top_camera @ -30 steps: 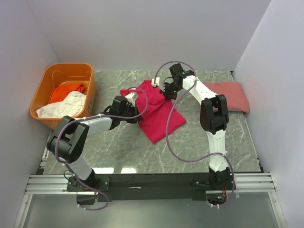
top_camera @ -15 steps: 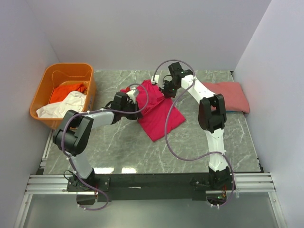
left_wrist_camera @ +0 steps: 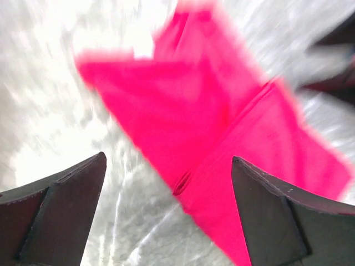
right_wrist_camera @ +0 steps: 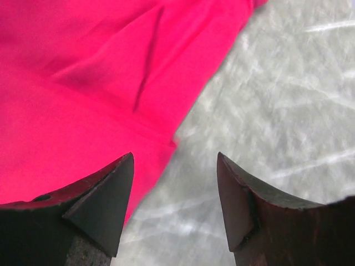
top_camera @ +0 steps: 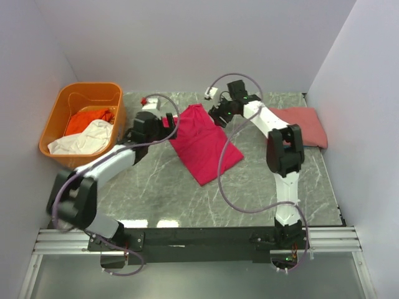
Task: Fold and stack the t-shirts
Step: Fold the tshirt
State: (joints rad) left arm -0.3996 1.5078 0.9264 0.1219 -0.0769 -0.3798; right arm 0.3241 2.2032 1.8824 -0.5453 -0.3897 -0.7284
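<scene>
Large crimson-pink cloth t-shirt (top_camera: 203, 146) lay partly folded in the middle of the grey marble table (top_camera: 149, 187). Its long axis ran from the upper centre of the top frame down to the lower right.

Both tools sat at the shirt's upper end. The left gripper (left_wrist_camera: 167, 160) was just off its upper-left edge and the right gripper (right_wrist_camera: 175, 158) just off its upper-right edge. The lower-right end lay well apart from both, on the right arm's side.

- **Left gripper:** jaws spread wide with nothing between them. In its wrist view the shirt filled the upper and right of the frame, but that view was smeared, so whether the fingers touched cloth could not be told.
- **Right gripper:** jaws also apart and empty. The shirt's edge ran under the left finger and bare marble lay under the right.

The next fold probably called for pinching the two upper corners and carrying them along the long axis toward the lower-right end.

A folded salmon-pink cloth shirt (top_camera: 299, 126) rested at the right edge of the table. An orange shirt (top_camera: 87, 118) and a white shirt (top_camera: 81, 140) lay in the rigid orange plastic tub (top_camera: 59, 103) at upper left.
</scene>
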